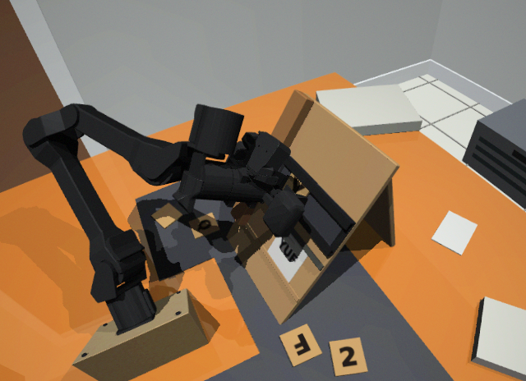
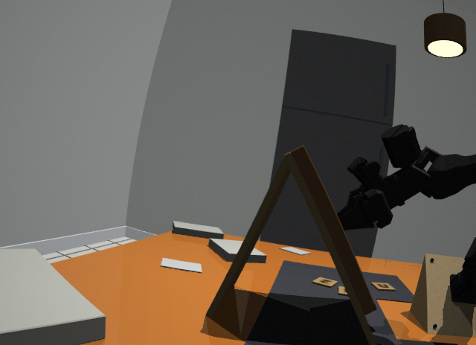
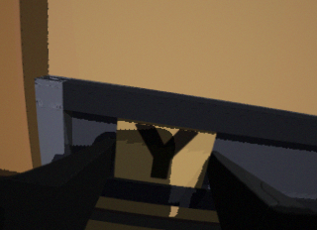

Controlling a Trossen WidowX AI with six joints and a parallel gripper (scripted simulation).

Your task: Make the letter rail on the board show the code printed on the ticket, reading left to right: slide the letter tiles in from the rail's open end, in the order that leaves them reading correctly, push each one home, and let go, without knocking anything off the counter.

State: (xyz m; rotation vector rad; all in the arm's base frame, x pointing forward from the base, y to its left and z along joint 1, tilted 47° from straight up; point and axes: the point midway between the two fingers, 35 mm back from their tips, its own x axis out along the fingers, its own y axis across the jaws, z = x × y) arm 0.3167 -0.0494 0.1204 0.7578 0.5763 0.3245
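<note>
The fingers are pinching the Y tile, which is sitting inside the rail, still apart from its left end. Pushing home and releasing are remaining; the F tile is lying on the desk.
</note>
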